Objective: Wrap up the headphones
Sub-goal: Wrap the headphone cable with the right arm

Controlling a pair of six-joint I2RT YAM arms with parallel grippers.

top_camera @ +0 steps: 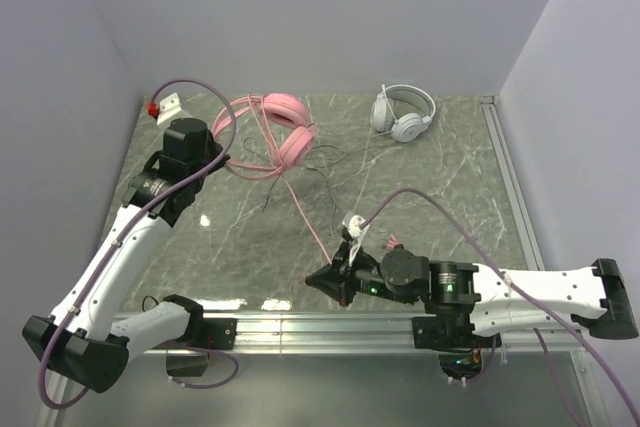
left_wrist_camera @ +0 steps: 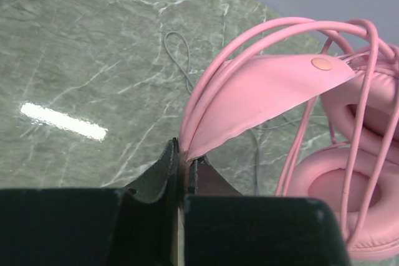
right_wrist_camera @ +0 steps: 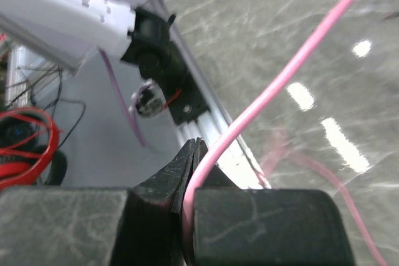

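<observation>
The pink headphones [top_camera: 282, 139] lie at the back left of the marble table, with loops of their pink cable [top_camera: 305, 212] over the headband. My left gripper [top_camera: 226, 157] is shut on the end of the pink headband [left_wrist_camera: 268, 88], the jaws [left_wrist_camera: 182, 157] pinching its edge; the ear cushions [left_wrist_camera: 349, 197] sit to the right. The cable runs taut toward the near edge, where my right gripper [top_camera: 314, 280] is shut on it. In the right wrist view the pink cable [right_wrist_camera: 280, 79] enters the closed jaws [right_wrist_camera: 198, 154]. The white headphones [top_camera: 402, 112] rest at the back right, their thin dark cable [top_camera: 335, 162] trailing leftward.
An aluminium rail [top_camera: 330, 327] runs along the table's near edge, and another rail [top_camera: 510, 187] along the right side. A white bracket with a red piece [top_camera: 165, 104] sits on my left arm, by the gripper. Grey walls close in the back and both sides.
</observation>
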